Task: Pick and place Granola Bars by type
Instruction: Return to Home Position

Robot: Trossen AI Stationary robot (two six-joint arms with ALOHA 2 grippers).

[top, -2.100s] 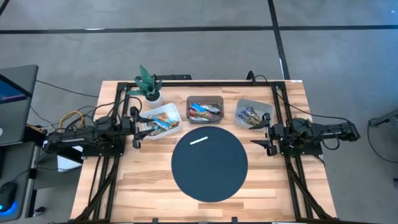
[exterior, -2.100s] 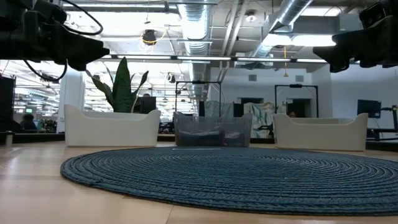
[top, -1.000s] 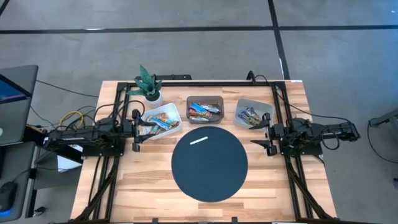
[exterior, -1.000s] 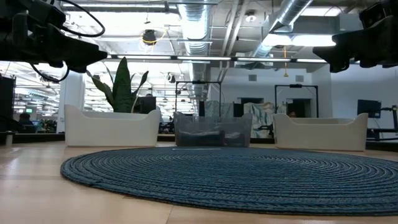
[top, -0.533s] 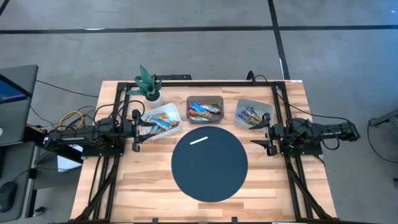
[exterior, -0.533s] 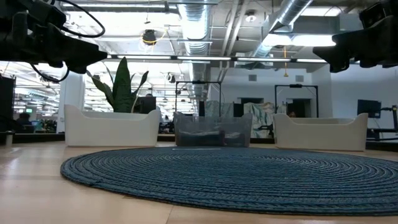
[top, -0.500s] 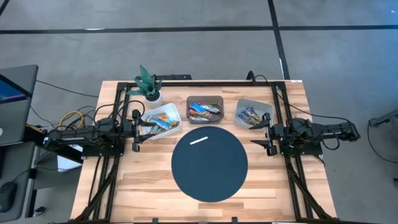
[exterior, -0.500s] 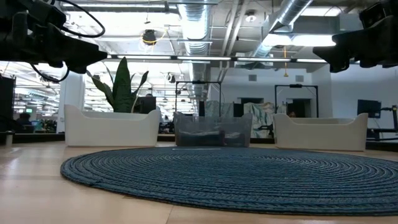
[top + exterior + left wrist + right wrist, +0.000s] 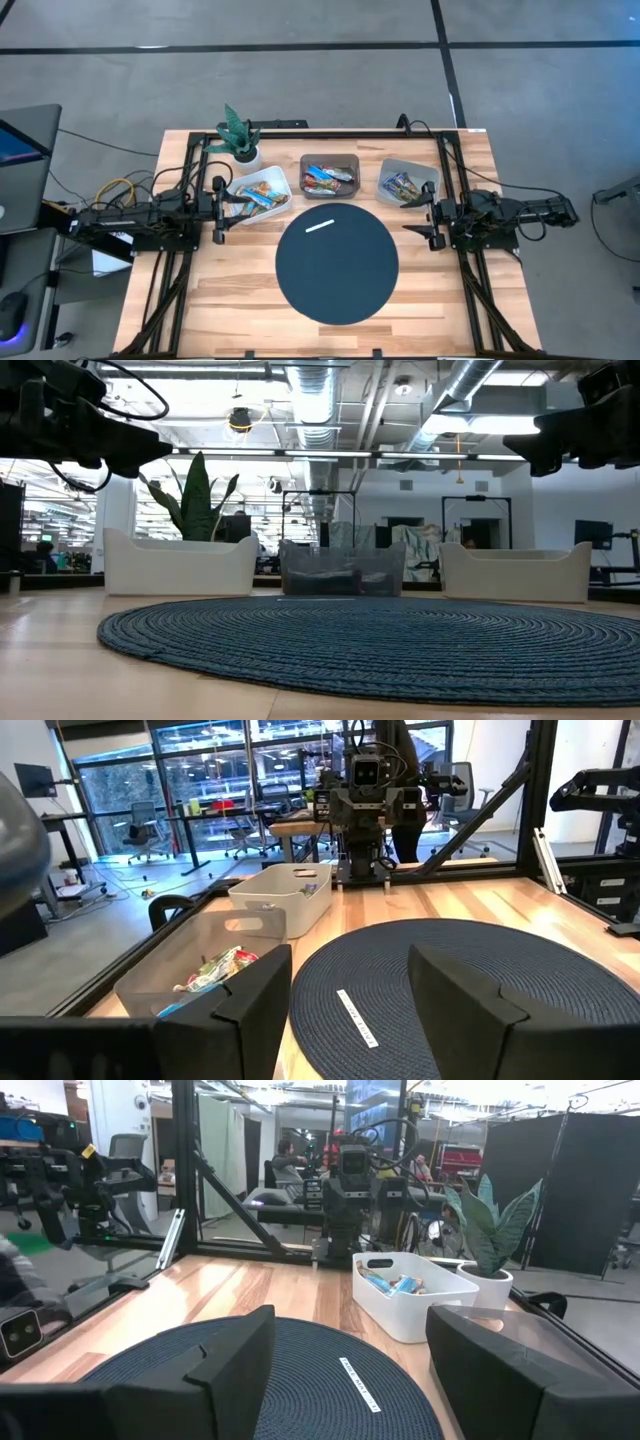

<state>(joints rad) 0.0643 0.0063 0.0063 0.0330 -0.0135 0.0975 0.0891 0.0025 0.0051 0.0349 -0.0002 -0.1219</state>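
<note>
The Granola Bars point(image 9: 328, 178) lie in three bins set in a row along the far edge of the round blue mat point(image 9: 337, 275): a white bin point(image 9: 286, 190) at left, a dark gray bin point(image 9: 330, 157) in the middle and a light gray bin point(image 9: 410, 162) at right. The wrapper print is too small to read. A white strip point(image 9: 318, 226) lies on the mat's far part. The left gripper point(image 9: 218, 210) hangs just left of the white bin. The right gripper point(image 9: 428, 218) hangs at the mat's right edge, near the light gray bin. Both have their fingers partly open and hold nothing. A potted plant point(image 9: 238, 135) stands beyond the white bin on the wooden table point(image 9: 230, 300).
</note>
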